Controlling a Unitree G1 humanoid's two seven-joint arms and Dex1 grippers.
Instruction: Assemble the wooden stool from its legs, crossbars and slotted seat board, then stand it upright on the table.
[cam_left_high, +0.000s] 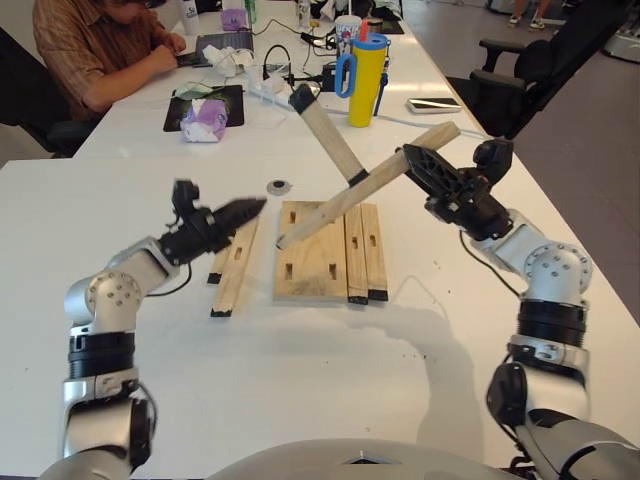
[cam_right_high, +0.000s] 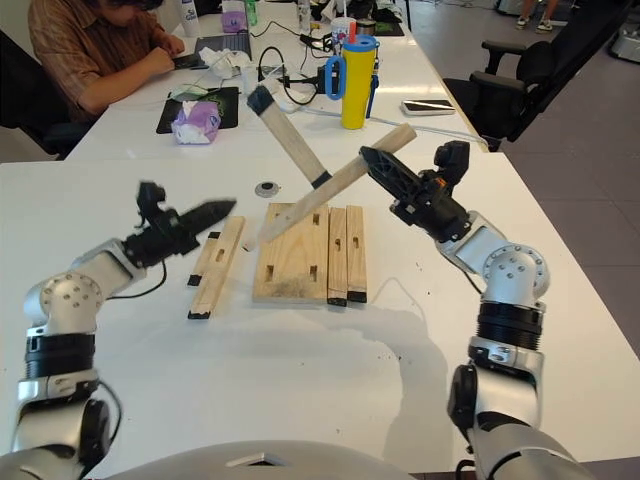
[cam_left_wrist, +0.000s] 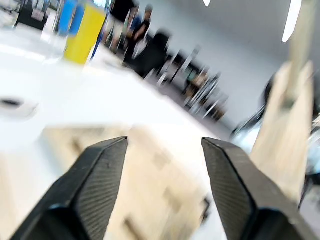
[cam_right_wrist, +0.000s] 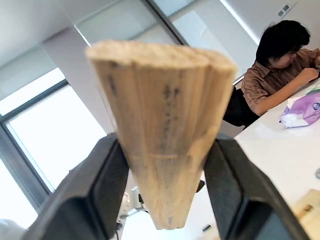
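Observation:
The slotted seat board (cam_left_high: 330, 252) lies flat mid-table. Two loose wooden pieces (cam_left_high: 232, 265) lie side by side just left of it. My right gripper (cam_left_high: 412, 160) is shut on a long wooden leg (cam_left_high: 340, 205) that slants down from the gripper, its low end over the board's left part. A crossbar with black ends is joined across it and points up and away. In the right wrist view the held leg (cam_right_wrist: 162, 125) sits between both fingers. My left gripper (cam_left_high: 250, 208) hovers open above the loose pieces, with nothing between its fingers (cam_left_wrist: 95, 185).
A small round object (cam_left_high: 279, 186) lies behind the board. On the far table stand a yellow bottle (cam_left_high: 366, 65), a purple packet (cam_left_high: 205, 118), a phone (cam_left_high: 433, 104) and cables. The white table (cam_left_high: 320, 360) has free room in front of the board.

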